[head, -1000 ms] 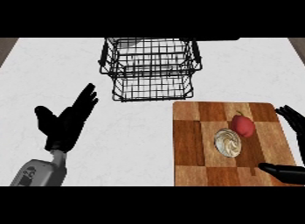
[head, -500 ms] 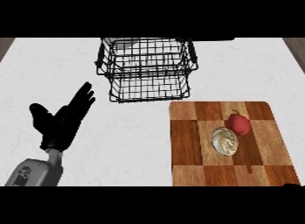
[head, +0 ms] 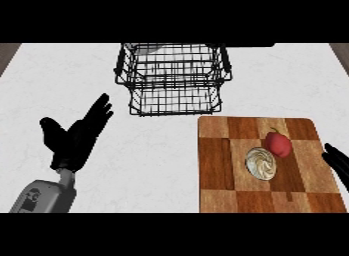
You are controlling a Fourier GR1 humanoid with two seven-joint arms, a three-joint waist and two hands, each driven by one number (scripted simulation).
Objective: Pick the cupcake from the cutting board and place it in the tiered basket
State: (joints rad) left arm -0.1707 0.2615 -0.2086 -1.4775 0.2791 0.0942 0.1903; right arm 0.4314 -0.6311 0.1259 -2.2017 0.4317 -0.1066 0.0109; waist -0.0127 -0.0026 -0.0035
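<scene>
Right hand point(head: 345, 171) partly cut off at edge, visible fingers lying straight over board point(head: 221, 150). Cupcake point(head: 262, 163) sitting just beside red fruit point(head: 279, 144). Left hand point(head: 72, 142) resting, fingers apart. Basket point(head: 173, 80) standing behind board.

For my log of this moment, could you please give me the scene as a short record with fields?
cupcake: on the cutting board, beside a red fruit
tiered basket: beyond the board, without the cupcake
left hand: open, resting at the view's left
right hand: open, at the board's right edge, apart from the cupcake
</scene>
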